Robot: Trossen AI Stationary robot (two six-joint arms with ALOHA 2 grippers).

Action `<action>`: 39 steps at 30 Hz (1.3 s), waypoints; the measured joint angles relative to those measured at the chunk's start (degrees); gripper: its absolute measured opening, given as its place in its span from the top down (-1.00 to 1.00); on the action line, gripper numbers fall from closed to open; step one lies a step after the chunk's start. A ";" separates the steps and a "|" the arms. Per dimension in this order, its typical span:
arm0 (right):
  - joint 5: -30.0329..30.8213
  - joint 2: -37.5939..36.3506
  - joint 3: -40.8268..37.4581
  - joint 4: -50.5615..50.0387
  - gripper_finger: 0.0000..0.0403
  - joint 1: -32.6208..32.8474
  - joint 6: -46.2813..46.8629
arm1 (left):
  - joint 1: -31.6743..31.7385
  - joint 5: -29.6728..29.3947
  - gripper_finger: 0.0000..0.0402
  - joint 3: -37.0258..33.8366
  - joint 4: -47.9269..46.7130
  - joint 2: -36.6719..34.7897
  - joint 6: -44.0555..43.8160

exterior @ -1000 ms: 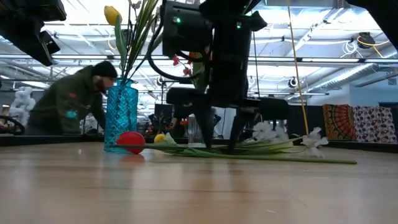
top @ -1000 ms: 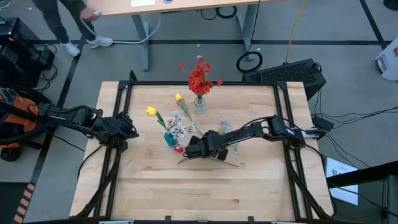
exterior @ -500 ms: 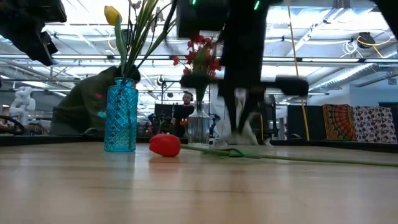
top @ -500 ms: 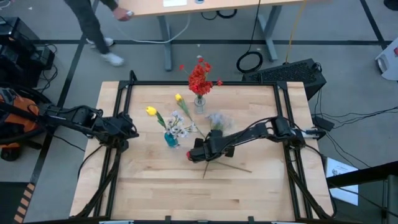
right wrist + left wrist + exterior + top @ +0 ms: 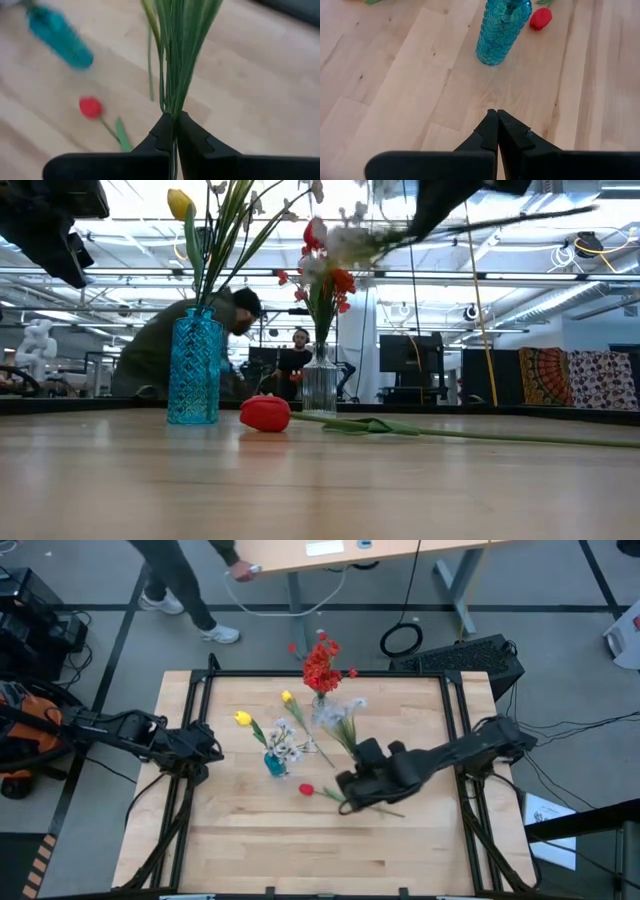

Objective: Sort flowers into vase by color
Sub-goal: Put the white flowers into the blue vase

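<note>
My right gripper hangs above the table's middle right, shut on a pale white-grey spray, which shows blurred in the low view. A red flower lies on the table on its bloom and its long stalk. The blue vase holds a yellow bud and pale sprays. The clear vase holds red blooms. My left gripper waits shut at the table's left, above the bare wood. My right gripper pinches the spray's bunched green stalks between its two fingers, coming slanting down from the table's right. The spray is lifted clear and tilted. Its blooms point toward the clear vase, and its stalk end sticks out behind the fingers.
Black frame rails run along the table's left, right and far edges. A person walks past beyond the far edge, by a desk. Bare wood spreads across the near half of the table.
My right gripper has shut on the pale spray that lay on the table. It has rolled, risen and gone toward the table's right. The spray is now lifted clear, its blooms by the clear vase. The red flower has slid a little toward the right.
</note>
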 joint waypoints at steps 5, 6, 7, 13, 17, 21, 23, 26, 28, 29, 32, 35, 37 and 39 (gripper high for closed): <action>-4.27 -4.31 0.00 -6.97 0.98 2.90 -7.16 | 0.00 -0.01 0.96 0.00 0.00 0.31 -0.02; -5.51 -4.84 0.00 -8.77 0.98 3.52 -6.02 | 0.00 -0.01 0.96 0.00 0.02 0.37 -0.02; -5.91 -5.12 0.00 -10.59 0.98 4.24 -4.76 | 0.02 -0.01 0.96 0.00 0.09 0.44 -0.04; 3.46 -7.26 -0.35 -13.65 0.98 10.50 -1.70 | 0.01 -0.03 0.96 0.00 3.51 0.69 -0.02; 12.96 -8.51 -0.35 -12.40 0.98 15.19 0.49 | 0.02 -1.74 0.96 0.00 6.53 0.82 0.01; 21.51 -8.62 -0.35 -11.32 0.98 19.70 3.25 | 0.02 -1.97 0.96 0.00 8.04 1.06 0.02; 24.75 -8.62 -0.35 -10.56 0.98 21.40 4.37 | 0.01 -1.96 0.96 0.00 8.72 1.03 0.01; 27.65 -8.62 -0.35 -6.77 0.98 22.65 3.85 | 0.00 -1.38 0.96 0.00 11.39 1.06 0.02; 28.57 -8.62 -0.37 -2.97 0.98 23.06 1.31 | 0.02 0.50 0.96 0.00 14.30 1.04 0.10; 28.85 -8.62 -0.37 -0.92 0.98 23.08 -0.31 | 0.01 1.82 0.96 0.00 15.84 1.07 0.52; 28.98 -8.60 -0.37 6.06 0.98 22.93 -5.69 | -0.48 5.96 0.96 0.00 21.07 1.80 3.28; 28.89 -7.63 -0.37 14.44 0.98 22.15 -12.94 | -2.51 6.43 0.96 0.00 28.02 3.54 4.78; 28.71 -6.82 -0.39 19.49 0.98 22.08 -17.24 | -4.44 6.43 0.96 0.00 32.58 5.45 5.33; 28.68 -6.17 -0.39 24.61 0.98 21.87 -21.08 | -6.65 6.19 0.96 0.00 36.38 7.66 5.69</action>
